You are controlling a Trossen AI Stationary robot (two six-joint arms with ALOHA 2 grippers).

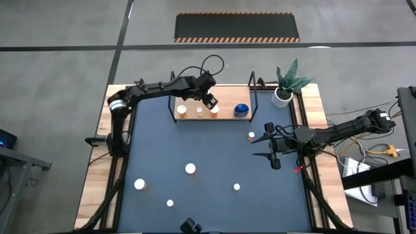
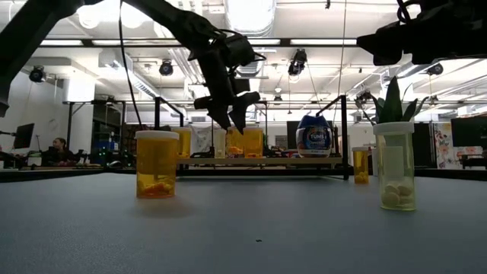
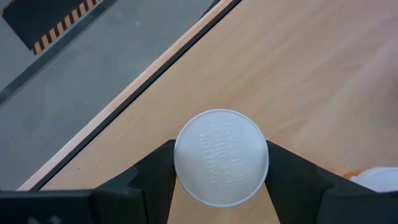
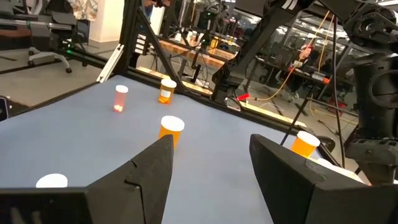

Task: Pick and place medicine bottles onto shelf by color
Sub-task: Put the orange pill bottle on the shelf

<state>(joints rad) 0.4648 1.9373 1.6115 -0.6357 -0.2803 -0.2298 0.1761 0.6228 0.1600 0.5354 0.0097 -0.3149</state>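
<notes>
High view: a potted plant (image 1: 285, 83) is seen beside the shelf (image 1: 212, 112), where a blue bottle (image 1: 241, 110) stands. The left gripper (image 1: 209, 101) is part open around an orange bottle (image 3: 221, 157) over the shelf. The right gripper (image 1: 272, 146) is held apart over the mat (image 1: 214, 162).

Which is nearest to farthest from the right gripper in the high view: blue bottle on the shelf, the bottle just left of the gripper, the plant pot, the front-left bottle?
From the right gripper, open over the mat's right side:
1. Small bottle, on the mat just left of it.
2. Blue bottle, right end of the shelf.
3. Plant pot, far right corner.
4. Front-left bottle, farthest.
</notes>
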